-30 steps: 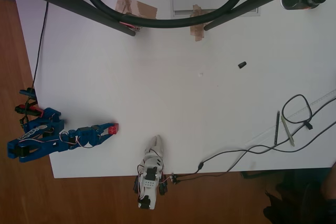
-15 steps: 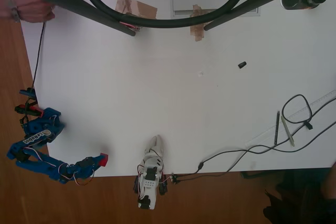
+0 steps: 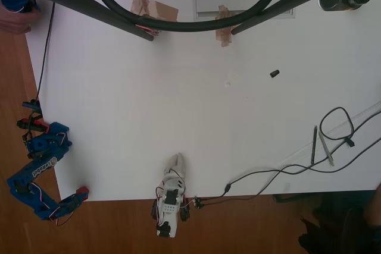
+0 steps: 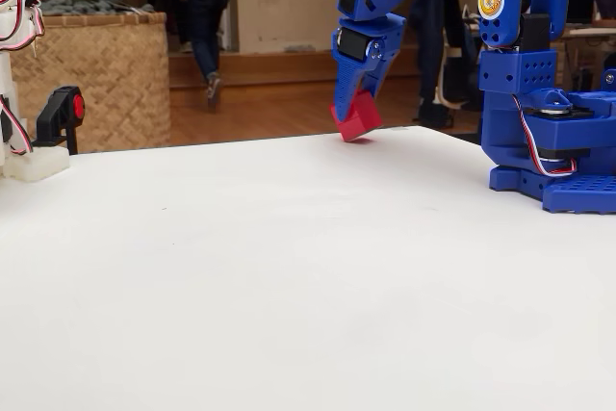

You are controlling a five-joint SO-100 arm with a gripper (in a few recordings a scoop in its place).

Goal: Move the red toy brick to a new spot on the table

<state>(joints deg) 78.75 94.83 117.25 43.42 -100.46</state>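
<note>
My blue arm stands at the left edge of the white table in the overhead view. Its gripper is shut on the red toy brick, right at the table's lower left corner, over the edge. In the fixed view the gripper points down from above with the red brick tilted between its fingers. The brick hangs just above the far edge of the table, with the arm's base to the right.
A small black stub lies right of centre. Cables and two pens lie at the lower right, tape patches at the top. Black frame bars cross the top. A white device sits at the bottom edge.
The arm has swung downward in the overhead view, carrying the red brick from a spot on the table near the left side to the lower left corner.
</note>
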